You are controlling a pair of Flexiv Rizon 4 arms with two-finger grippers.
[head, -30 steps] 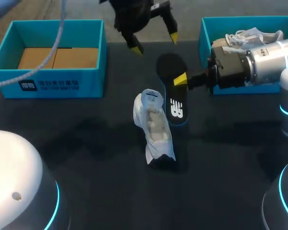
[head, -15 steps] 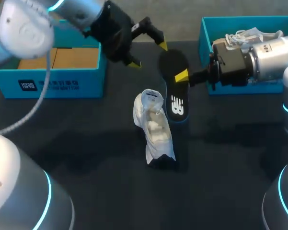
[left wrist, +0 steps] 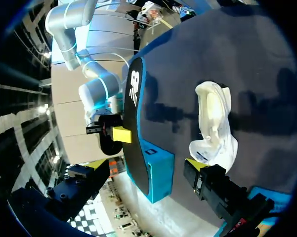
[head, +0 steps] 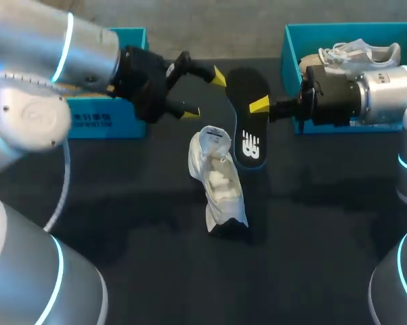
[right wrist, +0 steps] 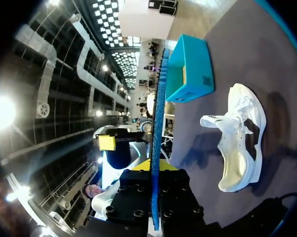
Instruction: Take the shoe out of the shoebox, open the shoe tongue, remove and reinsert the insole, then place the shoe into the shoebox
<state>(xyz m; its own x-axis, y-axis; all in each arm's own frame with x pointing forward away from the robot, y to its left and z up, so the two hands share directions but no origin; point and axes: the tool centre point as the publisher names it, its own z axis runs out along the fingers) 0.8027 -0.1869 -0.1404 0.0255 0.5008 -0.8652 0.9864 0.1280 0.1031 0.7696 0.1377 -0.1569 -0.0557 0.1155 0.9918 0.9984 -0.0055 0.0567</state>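
Past the teal card left box (head: 88, 122), our left claw (head: 204, 95) hangs open, its yellow tips spread just beside the insole. The white mesh shoe (head: 220, 179) rests on the dark bench (head: 122, 223). Beside it is the insole (head: 247, 125) — flat, black, blue-rimmed — pinched on edge in our right claw (head: 259, 106).

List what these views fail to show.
Left shoebox, interior: head view, mostly covered by the left arm.
Right gripper, far finger: head view, behind the insole.
Shoe, toe interior: every view, under its upper.
Right shoebox, front wall: head view, mostly behind the right arm.
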